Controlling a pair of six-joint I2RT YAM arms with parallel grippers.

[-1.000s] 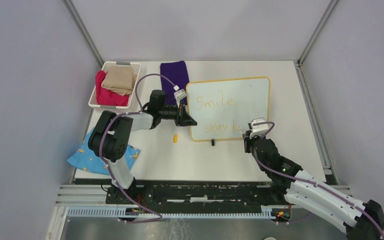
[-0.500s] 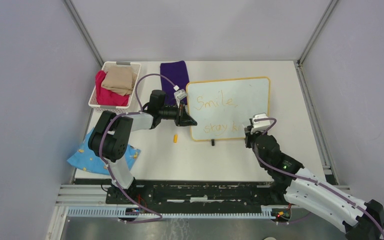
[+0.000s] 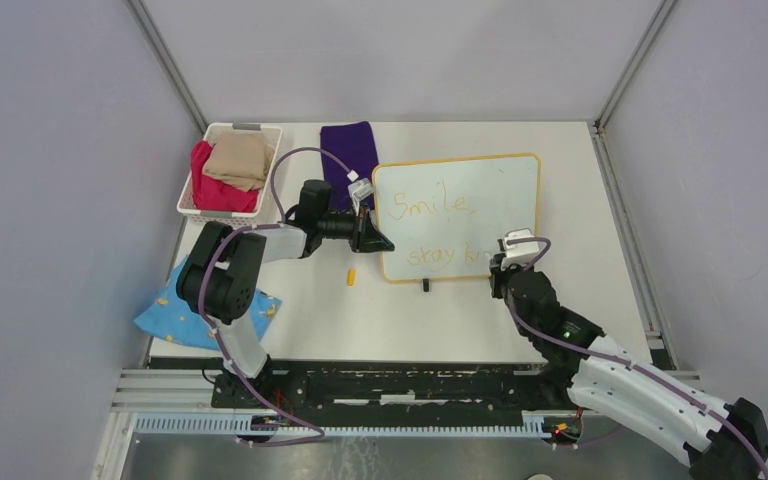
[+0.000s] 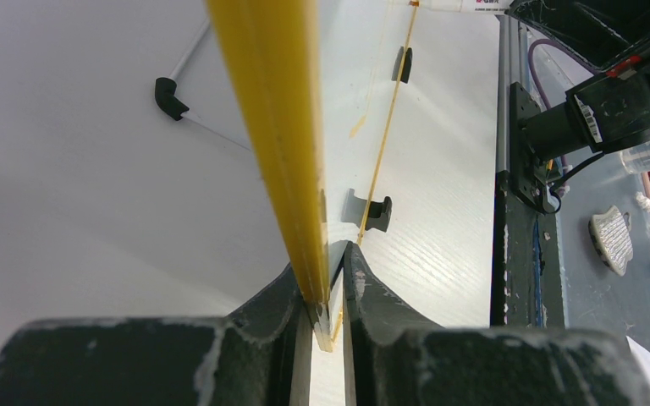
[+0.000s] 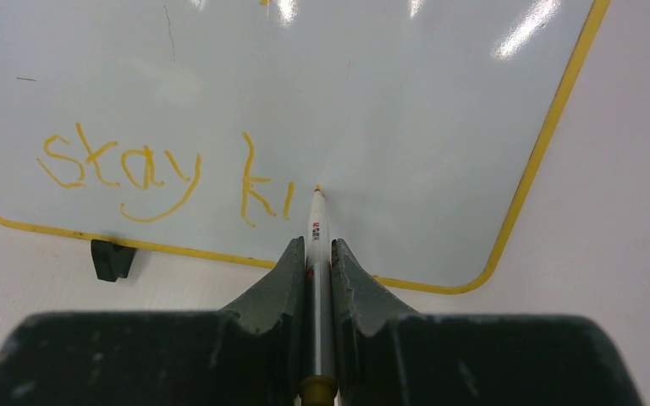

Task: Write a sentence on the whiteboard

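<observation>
Mid-table, between the two arms: whiteboard gripped at one edge, marker on its lower line.
Left gripper has its fingers clamped on the board's yellow left frame. Right gripper has its fingers closed tight on the marker, whose tip meets the surface just right of the last stroke. Sentence reads "stay ki" here (with "Smile," on the line above). The board appears to be tilted, with its left edge held up off the table, though the top view does not settle how much.
</observation>
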